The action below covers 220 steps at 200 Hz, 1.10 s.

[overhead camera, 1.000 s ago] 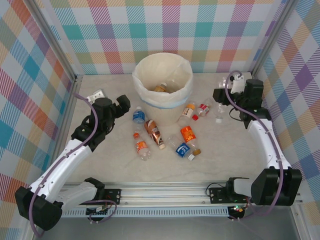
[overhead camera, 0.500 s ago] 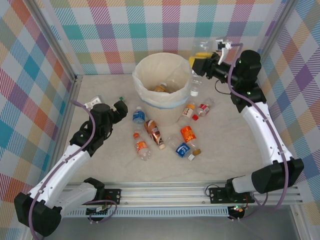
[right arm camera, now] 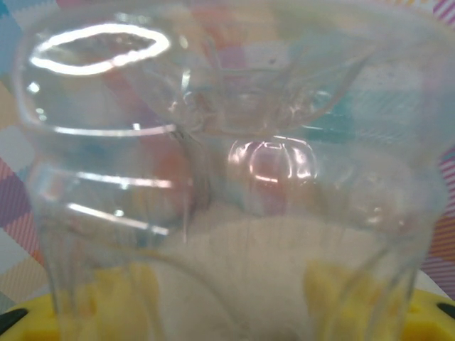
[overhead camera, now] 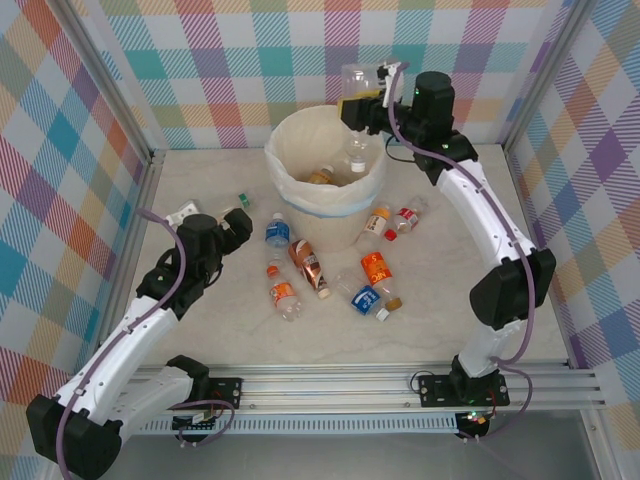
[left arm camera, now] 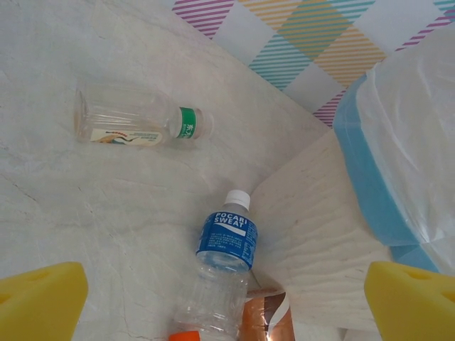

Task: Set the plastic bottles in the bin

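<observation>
My right gripper [overhead camera: 362, 106] is shut on a clear plastic bottle [overhead camera: 354, 135] that hangs cap-down over the bin [overhead camera: 300, 190], a big cream bucket lined with a white bag. That bottle [right arm camera: 227, 177] covers the right wrist view, with the yellow pads [right arm camera: 106, 298] seen through it. Inside the bin lies an orange-labelled bottle [overhead camera: 322, 177]. My left gripper [overhead camera: 235, 222] stands open left of the bin, above a blue-labelled bottle [left arm camera: 226, 245]. A green-labelled clear bottle [left arm camera: 135, 124] lies beyond it. Several more bottles [overhead camera: 377, 268] are scattered in front of the bin.
The bin's wall [left arm camera: 320, 234] and the bag's pale blue edge [left arm camera: 370, 192] are close on the right of my left gripper [left arm camera: 227, 305]. A brown bottle [overhead camera: 310, 265] and an orange-capped one [overhead camera: 283, 295] lie just ahead. Checked walls enclose the table.
The right arm lifted a clear bottle from the table's right side and swung it left, over the bin. The left gripper drew back slightly, uncovering the green-labelled bottle.
</observation>
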Tool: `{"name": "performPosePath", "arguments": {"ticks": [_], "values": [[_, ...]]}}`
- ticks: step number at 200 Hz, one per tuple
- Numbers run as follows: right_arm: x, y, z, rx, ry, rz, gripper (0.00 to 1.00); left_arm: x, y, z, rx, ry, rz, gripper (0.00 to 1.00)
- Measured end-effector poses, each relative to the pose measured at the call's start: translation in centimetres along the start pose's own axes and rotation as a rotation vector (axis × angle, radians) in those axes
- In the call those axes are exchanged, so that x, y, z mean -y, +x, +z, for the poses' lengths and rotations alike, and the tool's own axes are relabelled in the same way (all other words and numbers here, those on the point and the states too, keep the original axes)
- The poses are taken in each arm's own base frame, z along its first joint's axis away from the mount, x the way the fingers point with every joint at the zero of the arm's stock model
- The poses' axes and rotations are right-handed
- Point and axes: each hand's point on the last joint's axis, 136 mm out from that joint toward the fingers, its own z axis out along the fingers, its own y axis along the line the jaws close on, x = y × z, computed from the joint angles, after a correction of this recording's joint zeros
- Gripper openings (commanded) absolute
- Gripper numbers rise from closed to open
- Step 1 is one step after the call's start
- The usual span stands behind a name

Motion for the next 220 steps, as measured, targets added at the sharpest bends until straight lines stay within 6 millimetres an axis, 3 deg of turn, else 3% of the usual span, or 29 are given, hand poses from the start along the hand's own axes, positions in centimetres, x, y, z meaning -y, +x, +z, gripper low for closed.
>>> {"name": "performPosePath", "arguments": {"ticks": [57,104,143,177,220], "values": [[3.1,4.0,1.2,-0.158,0.144,-0.059,0.64,-0.3,0.5,0.1,-0.02,-0.006,0.001,1.0],[2.8,6.8,2.0,-0.261,0.186,-0.109,0.81,-0.4,1.1,0.7,-0.047,-0.012,0.003,1.0],[2.7,7.3,1.9,-0.274,0.217,-0.118,0.9,-0.6,1.7,1.3,-0.071,-0.024,0.005,1.0],[1.8,7.3,-0.2,-0.266,0.222,-0.099,0.93,-1.0,2.6,2.3,-0.11,-0.043,0.01,1.0],[-1.3,5.5,-5.7,-0.159,0.212,-0.094,0.97,-1.6,5.4,4.6,-0.221,-0.09,0.018,1.0]]}}
